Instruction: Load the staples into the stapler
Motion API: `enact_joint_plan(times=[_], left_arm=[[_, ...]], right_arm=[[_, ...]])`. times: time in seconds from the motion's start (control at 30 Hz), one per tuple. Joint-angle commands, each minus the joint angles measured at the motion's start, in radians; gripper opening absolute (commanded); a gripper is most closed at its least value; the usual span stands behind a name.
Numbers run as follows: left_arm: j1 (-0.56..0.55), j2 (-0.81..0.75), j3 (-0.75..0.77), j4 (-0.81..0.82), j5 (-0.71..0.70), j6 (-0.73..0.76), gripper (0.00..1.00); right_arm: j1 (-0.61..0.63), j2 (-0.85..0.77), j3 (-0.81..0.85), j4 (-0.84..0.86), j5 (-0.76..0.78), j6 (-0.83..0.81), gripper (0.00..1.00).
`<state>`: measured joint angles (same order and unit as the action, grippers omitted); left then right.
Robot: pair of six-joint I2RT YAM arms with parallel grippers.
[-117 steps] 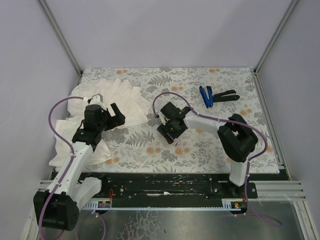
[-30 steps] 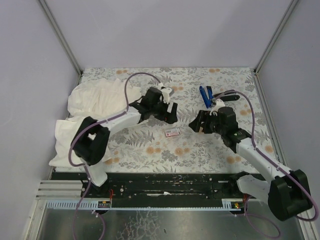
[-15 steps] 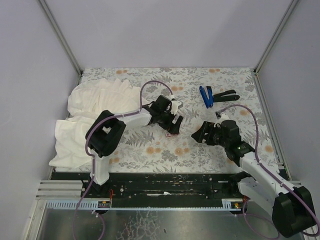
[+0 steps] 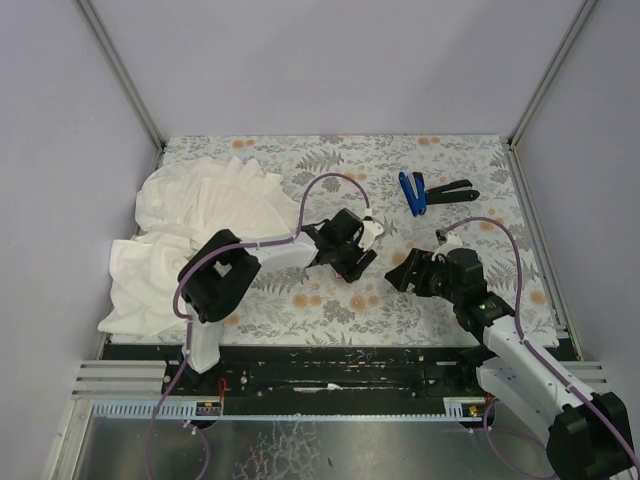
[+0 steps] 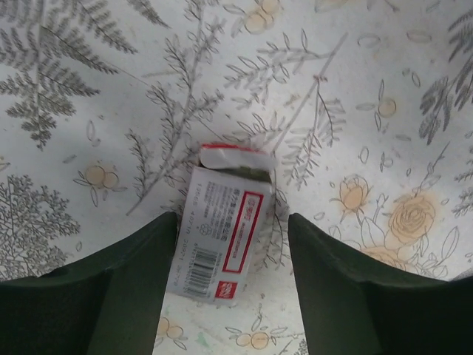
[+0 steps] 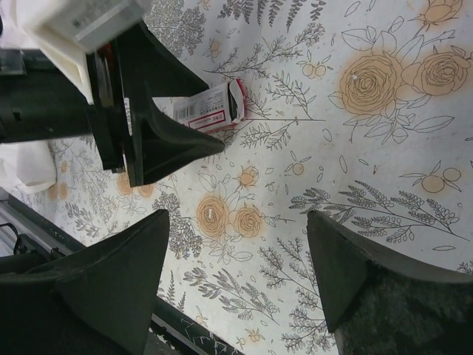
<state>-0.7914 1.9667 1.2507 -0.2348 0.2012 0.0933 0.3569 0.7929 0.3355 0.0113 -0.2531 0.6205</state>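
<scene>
White, red-labelled staples box (image 5: 222, 237) flat within the parted left pincer (image 5: 231, 225)

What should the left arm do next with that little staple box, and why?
Probably close the left gripper on the staple box. The box lies flat on the floral table between the two fingers, which flank it on either side. A gap shows beside one finger, so it does not look gripped yet. Closing would secure it for lifting.

Overhead camera at six o'clock over the whole table (image 4: 300, 160), left wrist camera close above the staple box (image 5: 222, 229), right wrist facing nine o'clock, same box
</scene>
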Motion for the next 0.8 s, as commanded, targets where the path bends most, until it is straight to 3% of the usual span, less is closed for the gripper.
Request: enact_joint_plan(times=[0.0, 0.27, 0.43, 0.77], left_arm=[[-0.056, -0.027, -0.069, -0.020, -0.141, 0.030, 0.58], [-0.140, -0.104, -0.169, 0.022, -0.154, 0.006, 0.47], [-0.213, -0.161, -0.226, 0.035, -0.125, -0.004, 0.44], [-0.274, -0.230, -0.294, 0.042, -0.103, -0.020, 0.53]], right_arm=[[-0.005, -0.058, -0.020, -0.020, 0.014, 0.010, 0.82], [-0.004, -0.088, -0.063, -0.086, 0.056, 0.086, 0.82], [-0.005, -0.071, -0.098, -0.097, 0.018, 0.147, 0.73], [-0.005, 0.043, -0.144, 0.070, -0.177, 0.228, 0.54]])
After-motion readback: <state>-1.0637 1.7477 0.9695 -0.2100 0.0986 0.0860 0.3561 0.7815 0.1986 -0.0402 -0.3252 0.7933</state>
